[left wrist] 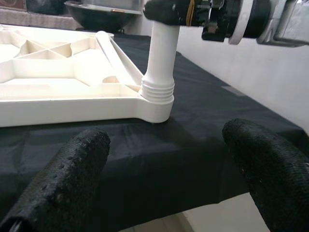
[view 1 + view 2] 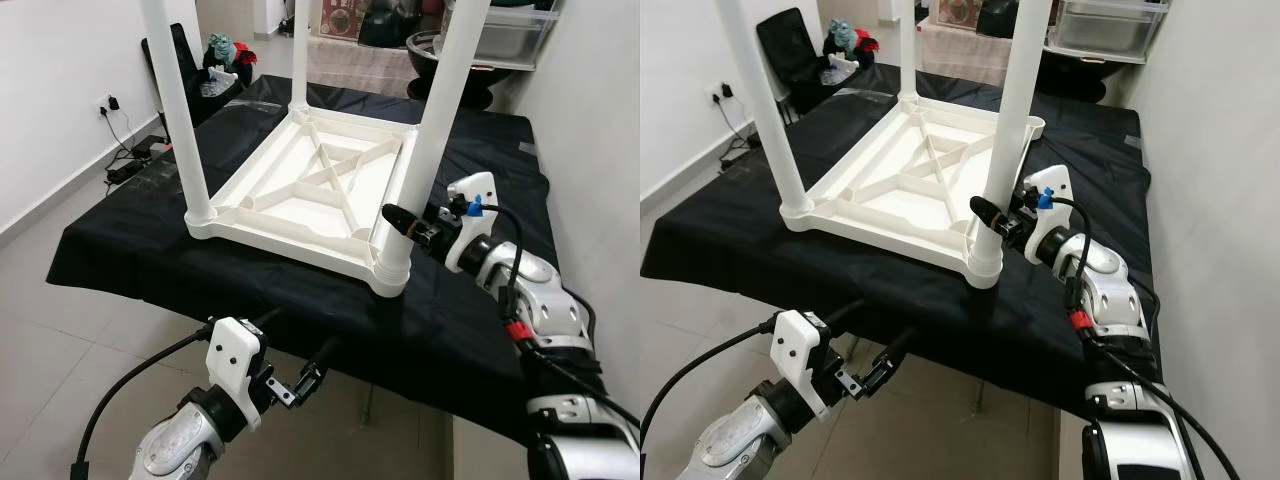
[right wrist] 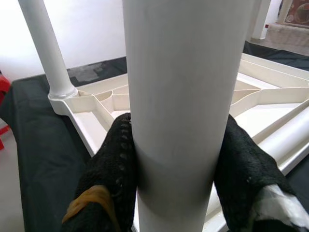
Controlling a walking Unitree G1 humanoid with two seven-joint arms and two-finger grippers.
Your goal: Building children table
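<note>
right gripper (image 2: pixel 398 219) w/ both black fingers (image 3: pixel 111 169) pressed on either side of the near right table leg (image 2: pixel 437 115), low on it, just above its socket. left gripper (image 2: pixel 312 378) hovers just beyond the near table edge, jaws wide, holding nothing. child's tabletop (image 2: pixel 310 190): white plastic, upside down, ribbed underside w/ x-shaped bracing, lying on the black cloth (image 2: pixel 480 290) over a table. legs upright in corners: 3 visible. 2 grippers.
</note>
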